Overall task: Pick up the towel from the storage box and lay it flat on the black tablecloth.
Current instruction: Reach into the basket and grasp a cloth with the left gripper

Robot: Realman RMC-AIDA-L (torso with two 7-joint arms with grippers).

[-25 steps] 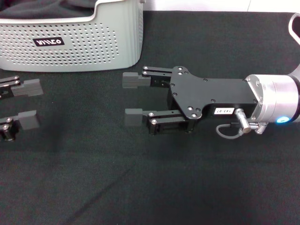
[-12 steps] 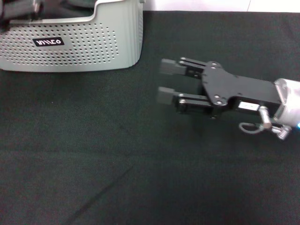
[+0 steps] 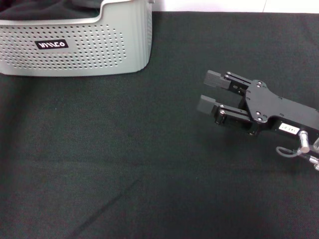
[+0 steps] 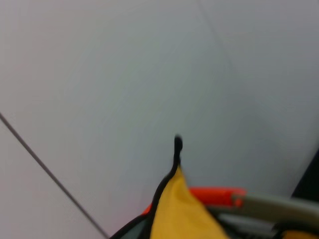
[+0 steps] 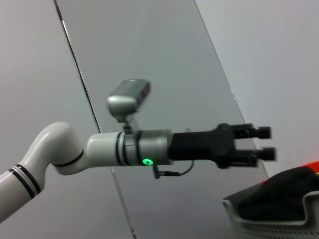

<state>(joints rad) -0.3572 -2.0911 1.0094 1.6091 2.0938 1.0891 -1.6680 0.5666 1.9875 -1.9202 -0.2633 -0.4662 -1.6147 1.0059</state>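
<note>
the black tablecloth [image 3: 149, 169] covered nearly the whole surface in the head view, plain and dark, with a faint crease running diagonally low on the left side. at its far left edge stood the storage box [image 3: 89, 47], light grey and perforated, its black logo label facing the camera. dark fabric showed above the rim inside the box; in the right wrist view the same box [image 5: 271, 219] appeared with a dark heap bulging over its rim. this heap looked like the towel [image 5: 279, 199] lying dark side up, though the face could not be told for certain. a yellow corner with black edging [image 4: 179, 209] filled the near part of the left wrist view.

the right gripper [image 3: 208, 91] hovered over the cloth on the right side, well apart from the box, fingers spread and holding nothing. the left gripper [image 5: 266, 143] showed only in the right wrist view, stretched out level above the box, its two fingers parted with a clear gap and nothing between them.
</note>
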